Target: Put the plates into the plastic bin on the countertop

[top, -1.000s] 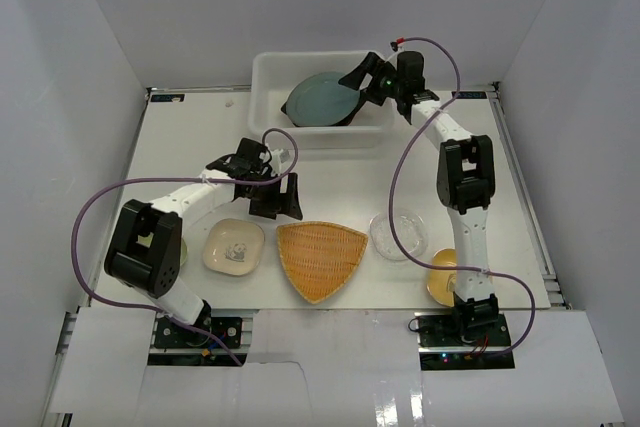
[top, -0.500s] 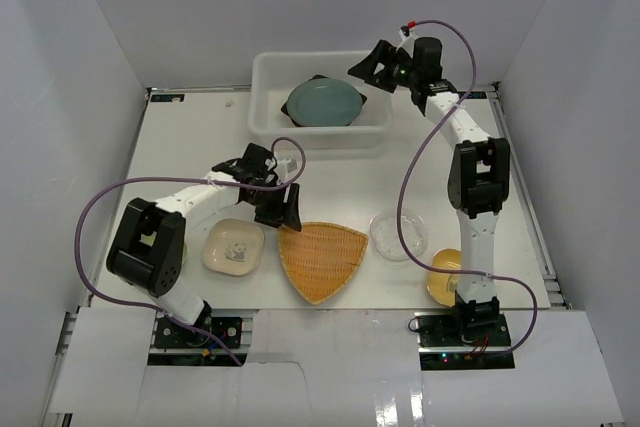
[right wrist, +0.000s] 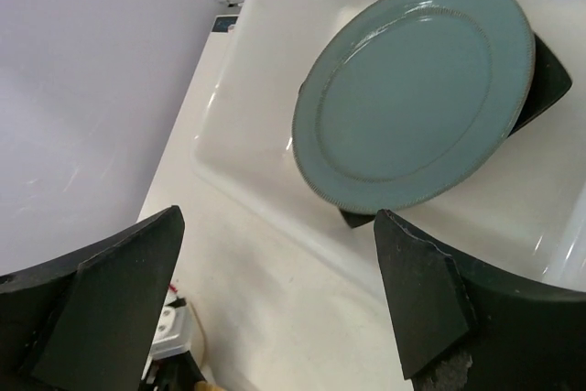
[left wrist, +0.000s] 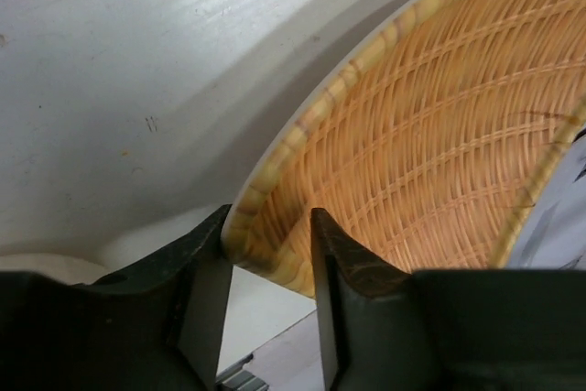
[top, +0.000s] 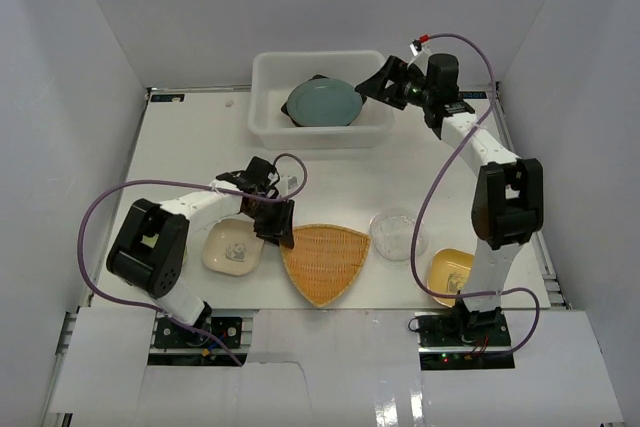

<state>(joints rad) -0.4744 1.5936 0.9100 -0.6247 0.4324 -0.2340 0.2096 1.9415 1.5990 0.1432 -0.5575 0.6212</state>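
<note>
The orange woven fan plate (top: 322,262) (left wrist: 439,135) lies on the countertop (top: 200,137) near the front. My left gripper (top: 278,230) (left wrist: 270,217) straddles its left corner, one finger outside the rim and one inside, both touching it. The plastic bin (top: 262,97) (right wrist: 265,89) at the back holds a teal plate (top: 322,104) (right wrist: 417,89) on top of a black square plate (top: 318,78) (right wrist: 549,80). My right gripper (top: 372,82) (right wrist: 276,213) hangs open and empty above the bin's right end.
A cream plate with a small picture (top: 233,249) lies left of the woven plate, under the left arm. A clear glass plate (top: 398,234) and a yellow plate (top: 450,275) lie at the front right beside the right arm. White walls enclose the table.
The left gripper came down onto the woven plate's corner and closed on the rim, nudging the plate. The right gripper let go of the teal plate in the bin and rose toward the right.
</note>
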